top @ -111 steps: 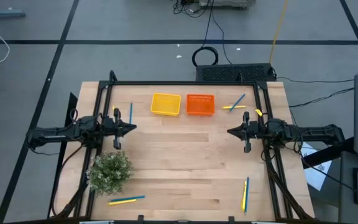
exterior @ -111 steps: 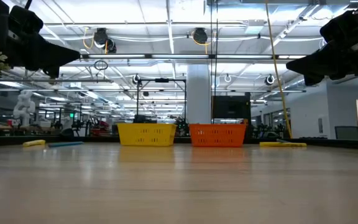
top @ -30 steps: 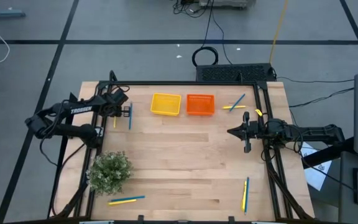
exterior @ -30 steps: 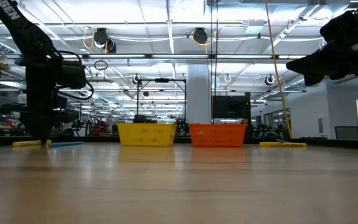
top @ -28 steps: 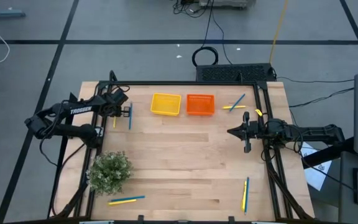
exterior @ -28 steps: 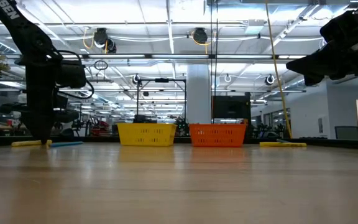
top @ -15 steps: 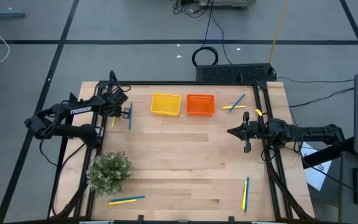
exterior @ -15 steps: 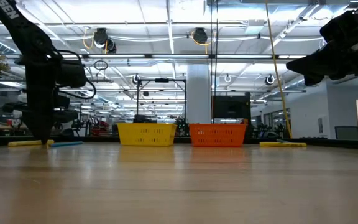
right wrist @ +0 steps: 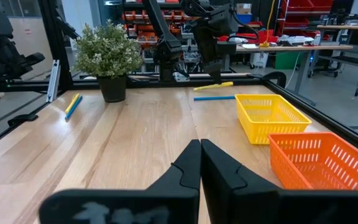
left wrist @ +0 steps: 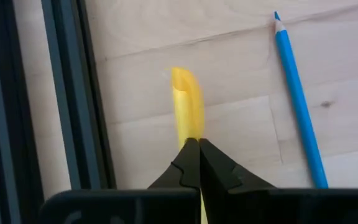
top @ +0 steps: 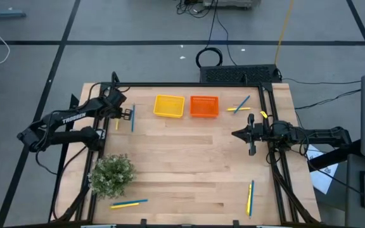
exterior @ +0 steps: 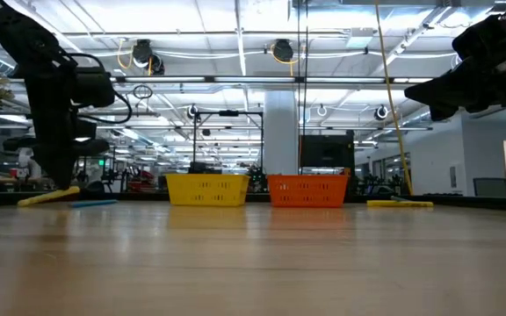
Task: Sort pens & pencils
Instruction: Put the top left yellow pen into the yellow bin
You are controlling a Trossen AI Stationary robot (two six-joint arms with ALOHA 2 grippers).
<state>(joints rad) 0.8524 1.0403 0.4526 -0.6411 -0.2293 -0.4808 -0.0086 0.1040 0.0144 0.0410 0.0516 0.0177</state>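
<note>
My left gripper (top: 116,116) is at the table's far left, shut on a yellow stick (left wrist: 188,102). A blue pencil (left wrist: 296,99) lies flat on the wood right beside it, also seen in the low view (exterior: 95,203). Three more yellow-and-blue pairs lie on the table: far right (top: 239,105), near right (top: 250,197) and near left (top: 128,203). My right gripper (top: 236,134) hangs shut above the table's right side, level, with nothing in it (right wrist: 199,149). My left gripper pinches the yellow stick's shaft (left wrist: 190,132) between its two fingers, which come steeply from above. The stick is tilted: the end by the fingers (exterior: 73,190) is raised and the other end (exterior: 23,202) is down at the table.
A yellow tray (top: 169,106) and an orange tray (top: 204,106) stand side by side at the far middle. A bushy green plant (top: 111,175) stands near the left edge. A dark frame rail (left wrist: 73,93) runs close beside the held stick. Bare wood fills the middle.
My left gripper has shut on the yellow stick and risen a little, its arm drawing back toward the table's left edge. The stick, flat on the wood before, now slants with one end lifted. The blue pencil has stayed put.
</note>
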